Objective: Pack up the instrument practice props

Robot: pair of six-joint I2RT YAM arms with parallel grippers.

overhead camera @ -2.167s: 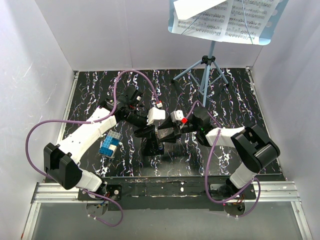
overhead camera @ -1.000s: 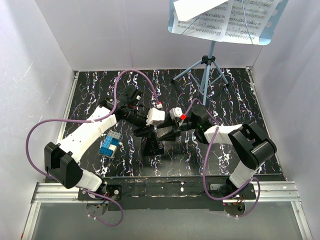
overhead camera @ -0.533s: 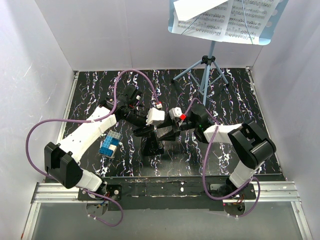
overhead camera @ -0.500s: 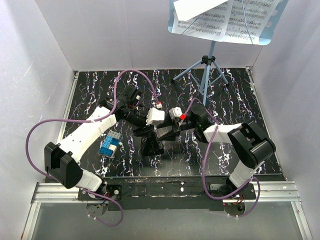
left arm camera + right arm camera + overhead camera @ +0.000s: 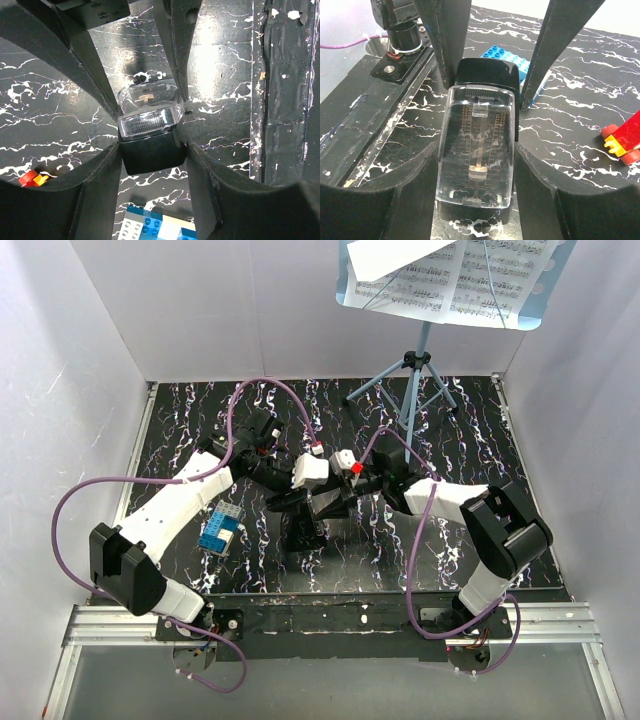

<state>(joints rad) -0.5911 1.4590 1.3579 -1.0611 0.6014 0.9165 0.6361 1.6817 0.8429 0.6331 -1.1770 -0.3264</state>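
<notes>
Found left gripper [image 5: 152, 144] partly spread, both fingers [image 5: 95, 185] pressed against the black base of a metronome [image 5: 150, 155]. Found right gripper [image 5: 477, 150] spread somewhat wider, fingers [image 5: 410, 200] clamped on the two sides of the clear cover. Noted both grips on the one metronome, taken from opposite directions, with the other gripper's fingers just past the tips in each wrist view. Saw the pendulum behind the cover, between the right fingers. Could not tell from above whether the metronome rested on the table [image 5: 200, 420] or hung off it.

Logged a blue brick plate [image 5: 220, 528] behind the left gripper, toward its wrist, apart from the metronome. Logged a small red-and-yellow piece [image 5: 622, 137] off to the right of the right fingers.

Placed the music stand [image 5: 415, 380] well beyond the right gripper, upright on its tripod near the far edge. Saw sheets [image 5: 470, 275] lying on its desk, touched by neither gripper.
</notes>
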